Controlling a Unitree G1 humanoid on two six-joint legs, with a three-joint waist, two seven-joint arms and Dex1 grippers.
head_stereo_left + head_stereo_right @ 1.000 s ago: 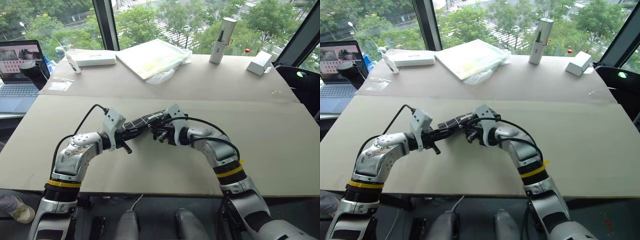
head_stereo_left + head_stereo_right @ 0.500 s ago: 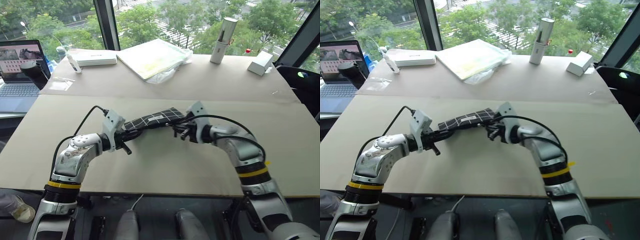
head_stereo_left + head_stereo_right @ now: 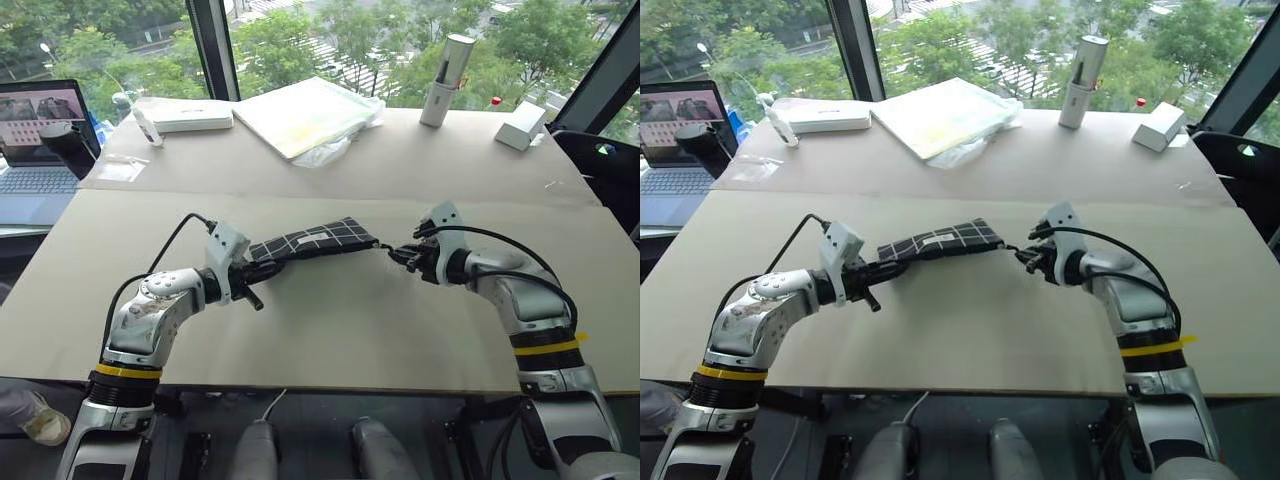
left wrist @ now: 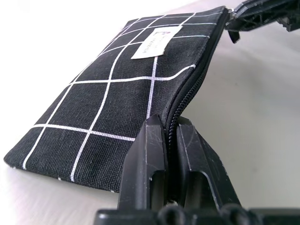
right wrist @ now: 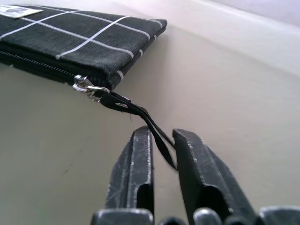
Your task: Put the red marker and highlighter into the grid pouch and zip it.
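The grid pouch point(image 3: 310, 240), black with white lines and a small white label, is held just above the table, roughly level. My left gripper point(image 4: 169, 124) is shut on the pouch's zipper edge at its left end. The zipper looks closed along its length, with the slider at the right end. From the slider the black zipper pull point(image 5: 126, 105) runs back between the fingers of my right gripper point(image 5: 161, 136). That gripper is open, with a gap wider than the strap. It hovers just right of the pouch point(image 3: 400, 257). The red marker and the highlighter are out of view.
Along the table's far edge stand a white box point(image 3: 185, 117), a plastic-wrapped pad point(image 3: 305, 115), a silver cylinder point(image 3: 445, 65) and a small white box point(image 3: 518, 127). A laptop point(image 3: 40, 140) sits at the far left. Bare cardboard tabletop point(image 3: 330, 320) lies under both arms.
My right gripper has travelled right along the pouch to its right end, drawing the zipper pull with it, and its fingers have parted. The left gripper has kept still, gripping the pouch.
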